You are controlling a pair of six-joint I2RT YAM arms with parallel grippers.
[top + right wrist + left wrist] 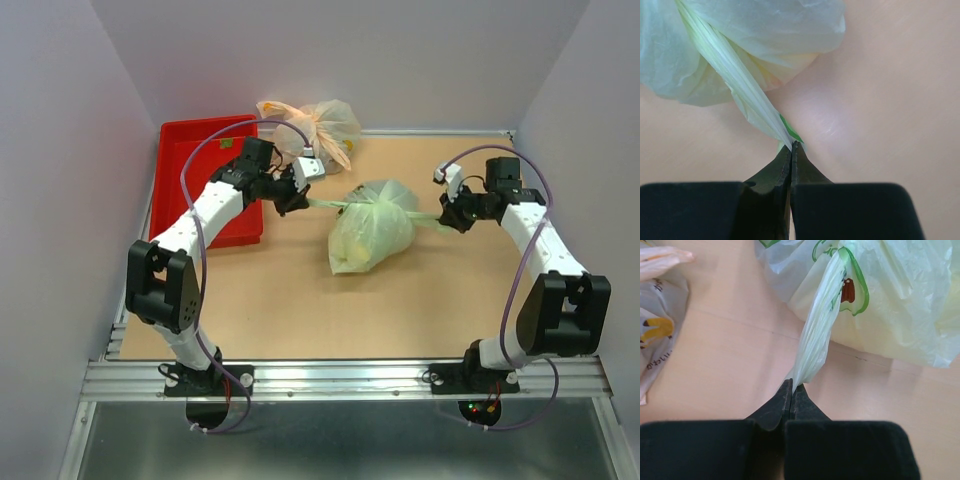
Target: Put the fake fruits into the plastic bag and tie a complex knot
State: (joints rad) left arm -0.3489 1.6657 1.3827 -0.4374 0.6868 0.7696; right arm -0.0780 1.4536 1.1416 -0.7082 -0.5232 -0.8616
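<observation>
The plastic bag (372,228) sits mid-bench; left gripper (791,386) and right gripper (792,145) each pinch a tail (815,335), stretched toward the side edges

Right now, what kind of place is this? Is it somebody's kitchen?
Probably a robot lab booth, not a kitchen: plain pale walls box in a brown table, and a left arm and right arm, bolted to a metal rail, hold a pale-green bag.

Overhead; wrist close-ups on plastic bag (372,228)
</observation>
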